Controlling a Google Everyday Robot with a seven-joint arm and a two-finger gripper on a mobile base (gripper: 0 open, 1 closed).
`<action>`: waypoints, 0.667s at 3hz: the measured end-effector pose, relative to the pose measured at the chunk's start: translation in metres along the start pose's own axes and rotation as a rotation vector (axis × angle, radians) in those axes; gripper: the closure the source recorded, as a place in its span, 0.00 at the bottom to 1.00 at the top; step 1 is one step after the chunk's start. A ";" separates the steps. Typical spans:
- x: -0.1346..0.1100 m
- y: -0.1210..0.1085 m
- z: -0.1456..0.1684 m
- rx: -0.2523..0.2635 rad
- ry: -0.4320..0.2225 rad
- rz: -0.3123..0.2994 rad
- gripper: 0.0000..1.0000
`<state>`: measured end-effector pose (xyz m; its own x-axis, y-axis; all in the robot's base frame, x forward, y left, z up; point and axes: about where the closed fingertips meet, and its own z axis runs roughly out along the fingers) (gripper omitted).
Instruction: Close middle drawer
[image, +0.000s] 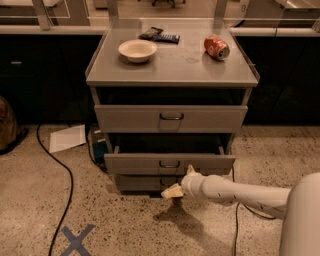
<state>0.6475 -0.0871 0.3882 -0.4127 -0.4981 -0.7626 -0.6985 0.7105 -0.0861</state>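
The middle drawer (135, 163) of the grey metal cabinet is pulled out, its low front panel standing forward of the other fronts, with a small dark wire handle (170, 164) at its centre. My gripper (180, 181) is low in front of the cabinet, just below and right of that handle, at the drawer's lower edge. Its cream fingers are spread, one fingertip (189, 170) up by the drawer front and one lower down over the floor. It holds nothing. My white arm (240, 192) reaches in from the lower right.
The taller top drawer (130, 119) sits above and the darker bottom drawer (135, 183) below. On the cabinet top are a bowl (137, 50), a red can (216, 47) and dark packets (159, 35). A black cable (62, 170), white paper (67, 138) and a blue tape cross (76, 240) lie on the floor at left.
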 end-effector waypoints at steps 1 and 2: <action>-0.009 -0.029 0.000 0.035 -0.024 -0.004 0.00; -0.009 -0.029 0.000 0.035 -0.024 -0.004 0.00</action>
<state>0.6715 -0.1029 0.3976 -0.3950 -0.4893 -0.7776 -0.6793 0.7254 -0.1114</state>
